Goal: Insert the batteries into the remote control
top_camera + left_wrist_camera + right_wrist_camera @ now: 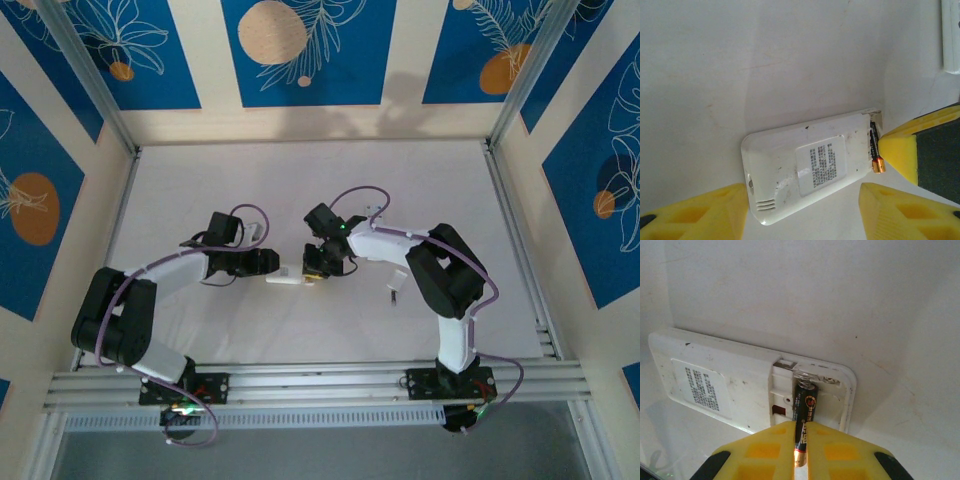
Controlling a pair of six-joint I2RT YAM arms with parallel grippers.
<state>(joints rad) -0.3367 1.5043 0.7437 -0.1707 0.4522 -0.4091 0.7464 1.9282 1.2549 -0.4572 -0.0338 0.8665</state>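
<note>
Right fingers (765,445) clamped on battery (805,412), its far end inside remote (725,370), at spring (807,374). Left fingers (705,215) stand apart, flanking remote on counter (740,75), not closed on it.

Remote (725,380) lies flat on the table (790,290), between the two hands. The right hand (800,432) pinches a battery (805,410), its far tip in the compartment (782,402), against the spring (812,376). The remote sits crosswise just ahead of the left hand (802,200), fingers spread.
</note>
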